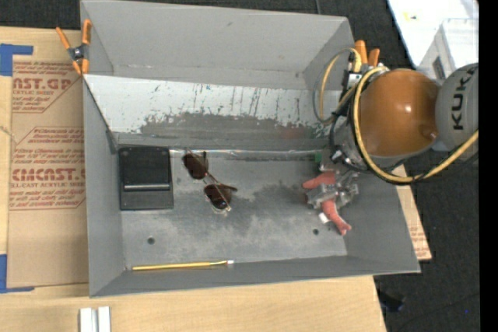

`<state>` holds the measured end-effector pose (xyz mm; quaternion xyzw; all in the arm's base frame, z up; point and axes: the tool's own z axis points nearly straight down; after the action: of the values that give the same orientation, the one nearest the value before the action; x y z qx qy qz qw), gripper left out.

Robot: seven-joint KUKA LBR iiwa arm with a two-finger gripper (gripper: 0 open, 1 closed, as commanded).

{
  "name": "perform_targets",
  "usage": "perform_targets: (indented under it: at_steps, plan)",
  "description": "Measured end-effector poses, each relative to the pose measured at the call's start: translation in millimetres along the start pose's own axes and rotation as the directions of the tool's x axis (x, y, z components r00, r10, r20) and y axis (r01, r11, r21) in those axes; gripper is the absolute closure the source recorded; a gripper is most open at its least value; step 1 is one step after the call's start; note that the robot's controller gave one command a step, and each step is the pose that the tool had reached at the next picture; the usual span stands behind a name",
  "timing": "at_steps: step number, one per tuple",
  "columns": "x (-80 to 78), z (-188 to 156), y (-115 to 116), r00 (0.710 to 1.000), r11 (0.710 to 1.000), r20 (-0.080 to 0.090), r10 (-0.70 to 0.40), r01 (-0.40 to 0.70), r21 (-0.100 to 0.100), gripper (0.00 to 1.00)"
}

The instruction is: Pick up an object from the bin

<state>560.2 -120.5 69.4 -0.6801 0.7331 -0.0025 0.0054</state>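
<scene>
**Sunglasses the likeliest pick, gripper well off to the right**

Sunglasses [210,184], dark-framed, lie mid-floor in the bin [218,35], just right of a black box [145,178]. Over at the right end sits the gripper [328,204], low to the floor, red-tipped fingers [340,225] spread, nothing seen between them and well apart from the glasses. They look light and stiff, with slick lenses that could scratch and a thin frame that could skid. The bridge between the lenses looks the safest hold. A thin yellow stick [183,266] lies flat along the front wall, probably harder to pinch.
</scene>
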Motion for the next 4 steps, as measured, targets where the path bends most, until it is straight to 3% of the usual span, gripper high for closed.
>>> perform_targets:
  at_steps: [4]
  plan:
    - [-3.5, -38.5, 1.6, 1.000, 1.000, 0.005, 0.003, -0.003, -0.007, 1.00]
